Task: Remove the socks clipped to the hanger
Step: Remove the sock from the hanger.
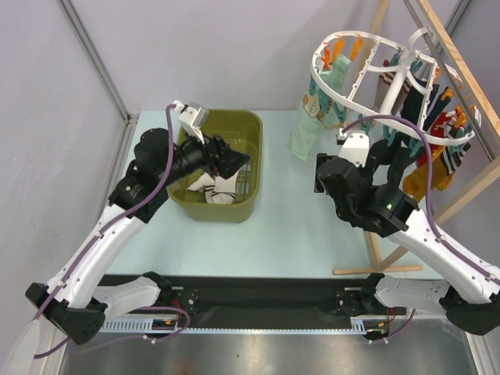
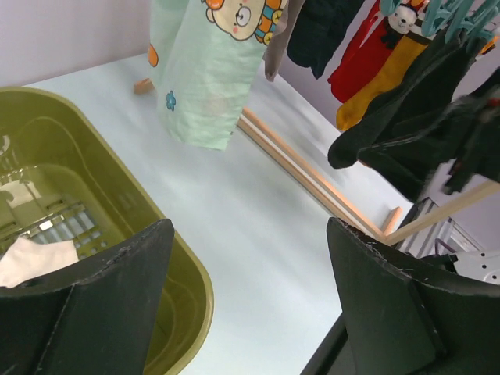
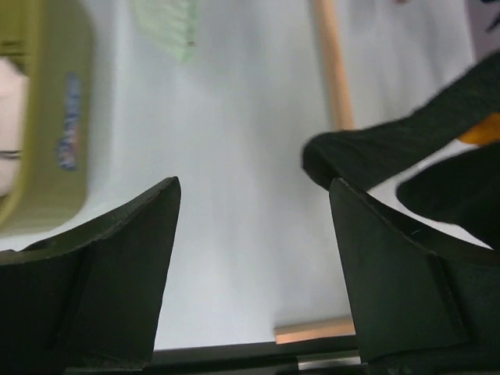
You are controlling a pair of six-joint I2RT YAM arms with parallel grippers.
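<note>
Left gripper (image 2: 250, 242) spread wide, empty, above tub (image 1: 234, 114). Right gripper (image 3: 254, 203) likewise parted, empty, at hanger's (image 1: 323, 78) 7 o'clock; socks (image 1: 306, 129) hung clipped.

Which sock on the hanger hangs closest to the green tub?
The pale mint bear-print fabric sock at the left end of the white plastic hanger; the other socks hang farther right.
</note>
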